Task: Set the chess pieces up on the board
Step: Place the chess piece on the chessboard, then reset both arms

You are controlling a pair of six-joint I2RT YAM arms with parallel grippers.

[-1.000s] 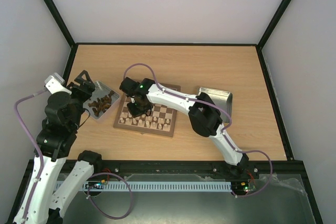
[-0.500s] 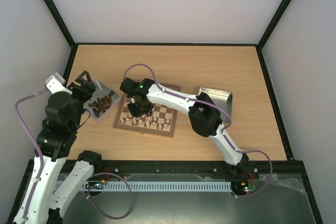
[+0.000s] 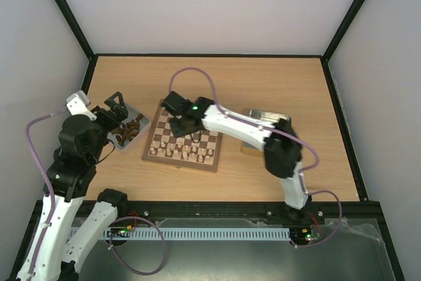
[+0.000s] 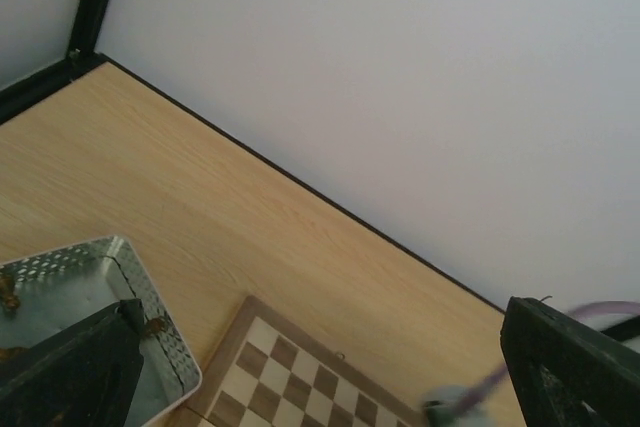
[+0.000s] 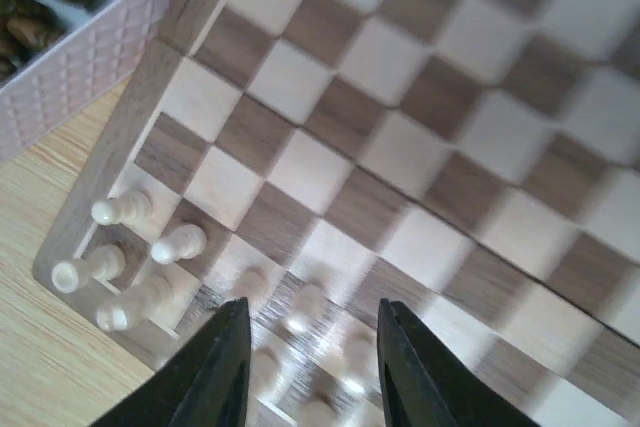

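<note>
**Fingers spread on both arms; pale side up, dark side waiting**

The right gripper (image 5: 312,317) hangs over the board (image 5: 140,112), its fingers (image 5: 215,372) apart with nothing between them; the left gripper (image 4: 320,312), left of the board and over the tray (image 5: 70,62), is likewise wide and empty. Pale pieces (image 5: 178,242) stand in the two rows along the board's near edge (whether the full set is there I cannot tell; the wrist view blurs them); the squares beyond that show are bare. Dark pieces (image 3: 126,131) lie heaped in the tray just left of the board; so about half the job looks left. A tin (image 3: 270,115) sits right of the board, partly under the right arm. The table (image 3: 263,83) is pale wood grain with a black rim; plain white walls (image 3: 210,4) close it in on three sides.
</note>
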